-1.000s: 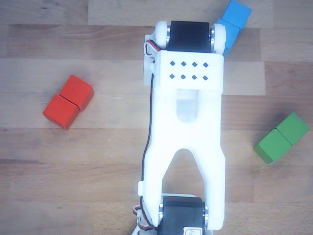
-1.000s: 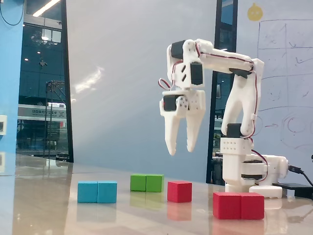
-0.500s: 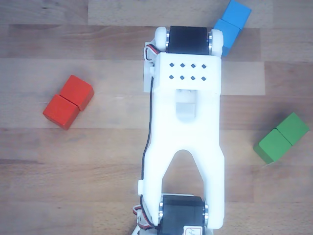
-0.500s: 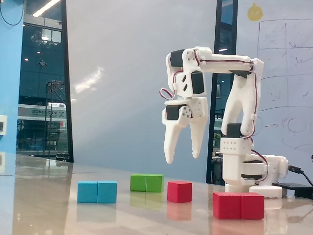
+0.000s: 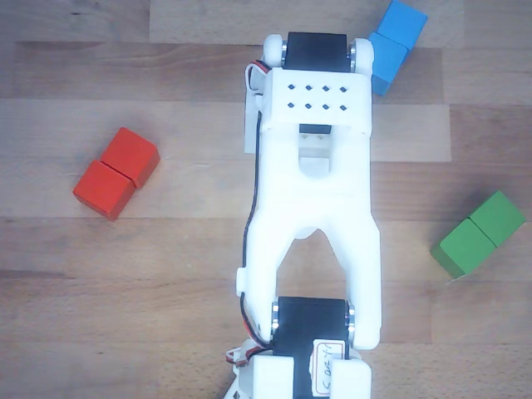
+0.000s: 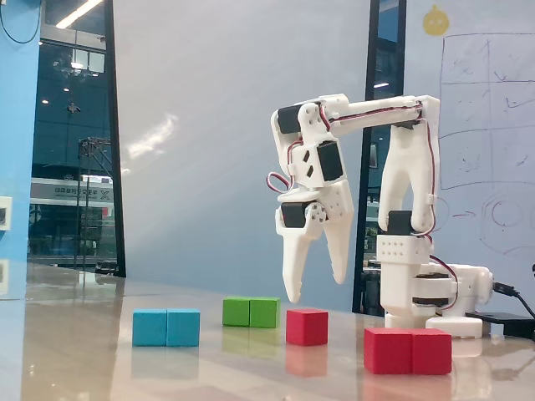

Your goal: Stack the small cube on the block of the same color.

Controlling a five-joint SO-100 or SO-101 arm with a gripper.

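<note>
In the fixed view the small cube [image 6: 307, 326], red-orange and plain, sits on the table between the other blocks. My gripper [image 6: 317, 288] hangs just above it, pointing down, open, with nothing between its fingers. The block of the same color [image 6: 407, 351], two red cubes joined, lies to the right and nearer the camera. From above, that block [image 5: 116, 173] lies at the left. My white arm [image 5: 314, 208] covers the middle of that view and hides the small cube and the fingertips.
A blue two-cube block [image 6: 166, 327] lies at the left and a green one [image 6: 251, 312] behind the small cube. From above, the blue block [image 5: 391, 46] is at the top right and the green block [image 5: 480, 234] at the right. The arm's base [image 6: 422, 292] stands at the right.
The arm has reached forward and lowered. The open gripper has come down from well above the table to just over the small cube. No block has moved.
</note>
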